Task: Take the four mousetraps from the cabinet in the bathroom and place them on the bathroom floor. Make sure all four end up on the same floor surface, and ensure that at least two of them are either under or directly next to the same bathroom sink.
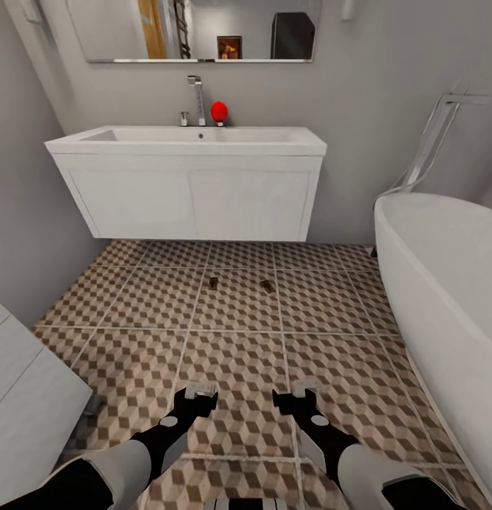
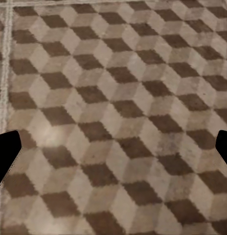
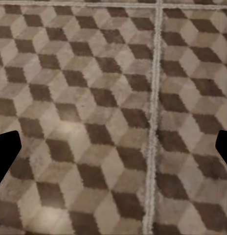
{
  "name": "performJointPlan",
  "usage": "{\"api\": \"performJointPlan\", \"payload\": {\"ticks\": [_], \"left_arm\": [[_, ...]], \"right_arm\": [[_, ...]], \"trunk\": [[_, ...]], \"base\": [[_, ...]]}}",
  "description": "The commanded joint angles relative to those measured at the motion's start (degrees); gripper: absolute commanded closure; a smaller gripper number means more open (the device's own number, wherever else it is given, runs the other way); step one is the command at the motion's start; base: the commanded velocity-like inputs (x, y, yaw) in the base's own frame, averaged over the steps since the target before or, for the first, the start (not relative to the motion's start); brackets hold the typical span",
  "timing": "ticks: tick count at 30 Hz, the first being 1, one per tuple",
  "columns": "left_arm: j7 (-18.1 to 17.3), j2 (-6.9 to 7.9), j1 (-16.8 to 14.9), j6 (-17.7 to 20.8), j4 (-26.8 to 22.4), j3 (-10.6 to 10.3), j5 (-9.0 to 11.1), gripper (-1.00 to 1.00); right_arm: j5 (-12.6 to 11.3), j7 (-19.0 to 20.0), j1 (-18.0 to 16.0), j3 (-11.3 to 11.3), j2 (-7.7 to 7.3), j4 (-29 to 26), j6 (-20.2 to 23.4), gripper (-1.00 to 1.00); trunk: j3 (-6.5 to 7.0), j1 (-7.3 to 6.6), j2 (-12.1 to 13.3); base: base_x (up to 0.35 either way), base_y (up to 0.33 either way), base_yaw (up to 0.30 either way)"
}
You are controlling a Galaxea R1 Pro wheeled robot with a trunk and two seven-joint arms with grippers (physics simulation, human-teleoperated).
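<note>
Two mousetraps lie on the bathroom floor (image 1: 231, 354) just in front of the wall-hung white sink (image 1: 132, 142): one mousetrap (image 1: 213, 282) on the left and another mousetrap (image 1: 266, 285) a little to its right. Each is a tiny tan board with dark wire. My left gripper (image 1: 201, 392) and right gripper (image 1: 299, 394) hang low over the tiles, well short of the traps. In the wrist views the left gripper (image 2: 113, 152) and right gripper (image 3: 113, 152) stand open over bare patterned tile with nothing between the fingers. The cabinet is in view.
A white bathtub (image 1: 444, 283) takes up the right side. A plain white unit (image 1: 19, 382) juts in at the lower left. On the sink stand a chrome tap (image 1: 197, 99) and a red ball-shaped object (image 1: 219, 111), with a mirror (image 1: 196, 28) above.
</note>
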Motion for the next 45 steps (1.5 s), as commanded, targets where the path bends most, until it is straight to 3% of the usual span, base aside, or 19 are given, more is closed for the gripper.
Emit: {"api": "performJointPlan", "payload": {"ticks": [1, 16, 28, 35, 45], "left_arm": [[0.08, -0.02, -0.03, -0.19, 0.07, -0.49, 0.42, -1.00], [0.02, 0.07, -0.03, -0.19, 0.25, -0.47, 2.48, -1.00], [-0.22, 0.25, -0.01, -0.16, 0.47, -0.42, 2.91, -1.00], [-0.26, 2.26, 0.11, 0.57, 0.50, -0.33, 3.89, -1.00], [-0.42, 4.32, -0.11, 0.97, 0.51, -0.31, 8.18, -1.00]], "right_arm": [[-0.50, -0.22, -0.03, 0.49, 0.00, 0.07, -0.19, -1.00], [-1.03, -0.28, -0.03, 0.41, -0.32, 0.59, -0.16, -1.00], [-0.93, -0.26, -0.03, 0.44, -0.76, 1.04, -0.16, -1.00], [-0.92, -0.25, -0.03, 0.48, -0.92, 1.24, -0.16, -1.00], [-0.87, -0.26, -0.03, 0.49, -0.96, 3.59, -0.36, -1.00]], "trunk": [[0.19, -0.03, 0.00], [3.51, -0.42, 0.20], [6.17, -0.73, 0.36], [7.72, -0.91, 0.46], [9.93, -1.17, 0.59]], "base": [[0.000, 0.000, 0.000], [0.000, 0.000, 0.000], [0.000, 0.000, 0.000], [0.000, 0.000, 0.000], [0.000, 0.000, 0.000]]}}
